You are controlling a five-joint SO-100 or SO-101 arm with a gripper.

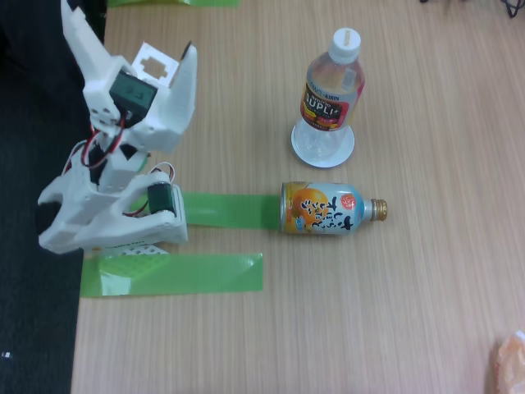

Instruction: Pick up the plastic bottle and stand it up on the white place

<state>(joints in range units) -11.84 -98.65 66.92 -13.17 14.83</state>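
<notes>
The plastic bottle (332, 92), clear with a white cap and a red, black and yellow label, stands upright on the white place (305, 146), a small round disc at the upper middle of the wooden table. My white gripper (135, 49) is far to the left of it, folded back over the arm's base at the table's left edge. Its two fingers point up and spread apart, open, with nothing between them. Nothing touches the bottle.
An orange-and-blue bottle-can (324, 208) with a gold cap lies on its side just below the disc. Two green tape strips (176, 273) run right from the arm's base. The table's left edge borders a dark floor (33, 328). A pale orange thing (510, 361) sits at the bottom right corner.
</notes>
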